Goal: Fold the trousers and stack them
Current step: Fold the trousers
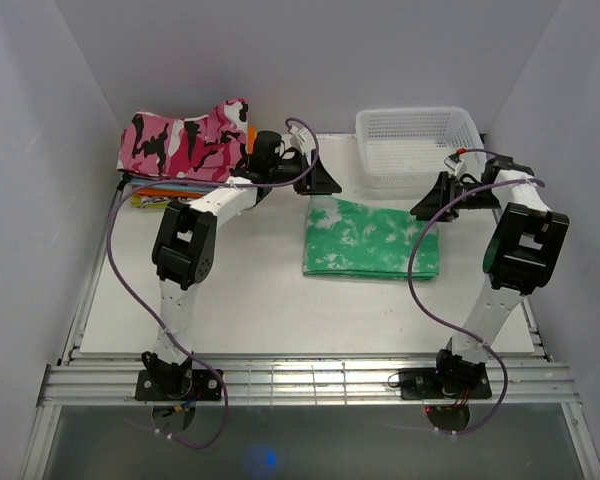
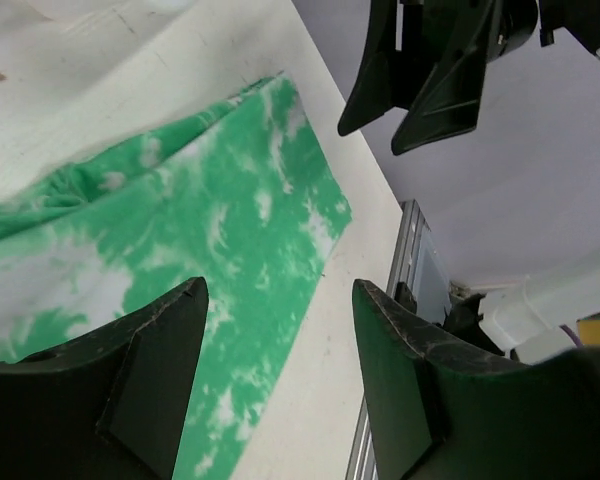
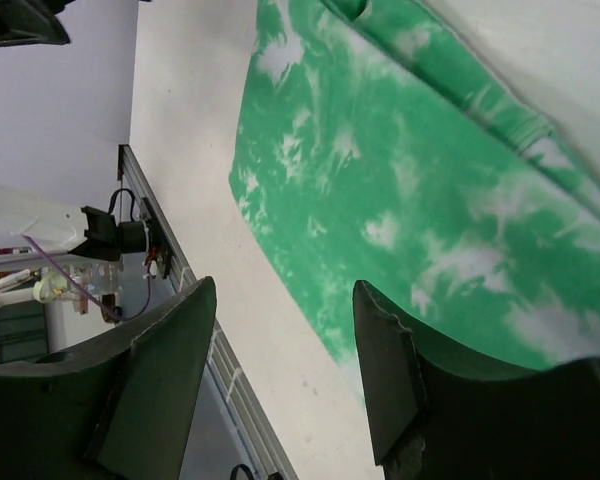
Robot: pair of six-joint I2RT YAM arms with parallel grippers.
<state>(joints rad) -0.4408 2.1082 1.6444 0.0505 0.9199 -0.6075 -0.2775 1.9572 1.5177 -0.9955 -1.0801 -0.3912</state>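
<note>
The trousers (image 1: 370,238) lie folded into a flat mint green and white blotched rectangle in the middle of the table. They also show in the left wrist view (image 2: 180,230) and the right wrist view (image 3: 410,180). My left gripper (image 1: 322,182) is open and empty, raised well above the fold's far left corner. My right gripper (image 1: 430,205) is open and empty, raised well above the fold's far right corner. In each wrist view the fingers (image 2: 150,370) (image 3: 400,370) stand wide apart above the cloth and bare table.
A white mesh basket (image 1: 418,140) stands at the back right. A pink, black and white camouflage garment (image 1: 185,140) lies on a stack of blue, orange and yellow folded clothes (image 1: 160,195) at the back left. White walls close in on both sides.
</note>
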